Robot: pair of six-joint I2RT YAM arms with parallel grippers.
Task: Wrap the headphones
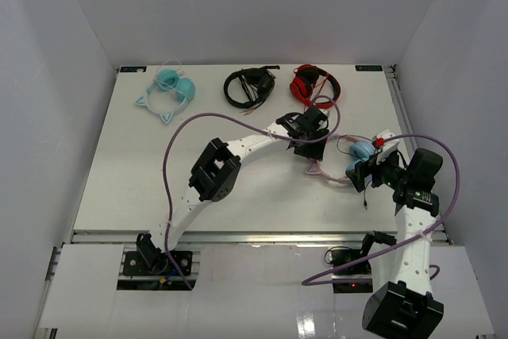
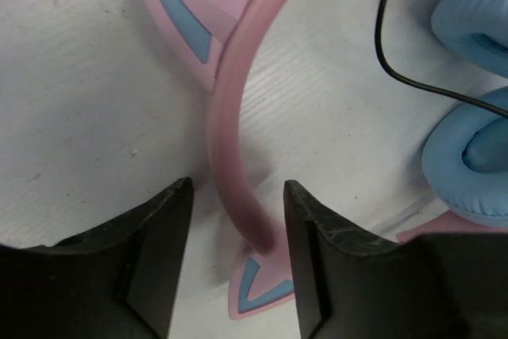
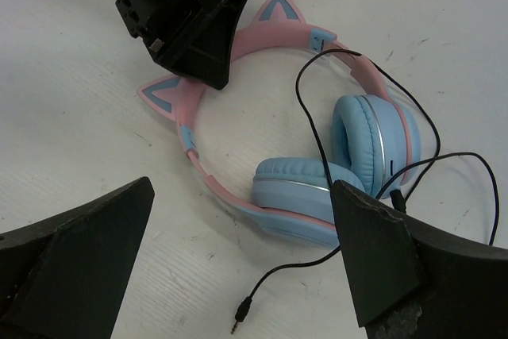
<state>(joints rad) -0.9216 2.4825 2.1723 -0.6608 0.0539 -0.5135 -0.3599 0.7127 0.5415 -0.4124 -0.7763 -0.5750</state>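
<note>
Pink headband [image 2: 230,117] passes between the two black fingers of the left gripper [image 2: 238,188], which straddles it partly open. A sliver of worktop [image 1: 135,172] shows on the left side, and the band lies closer to the right finger. One blue-and-pink cat ear sits just beyond the fingers and another just under them.

The right gripper [image 3: 242,188] hangs above with its jaws spread wide, holding nothing. The headphones [image 3: 294,188] lie flat below it, on the right part of the worktop. Their two light blue ear cups [image 3: 361,136] rest side by side. The thin black cable [image 3: 309,117] loops loosely over and around the cups, and its plug [image 3: 240,319] lies bare on the worktop nearby.

Along the far edge, well apart, lie a teal cat-ear pair [image 1: 168,89], a black pair [image 1: 248,85] and a red pair [image 1: 313,83].
</note>
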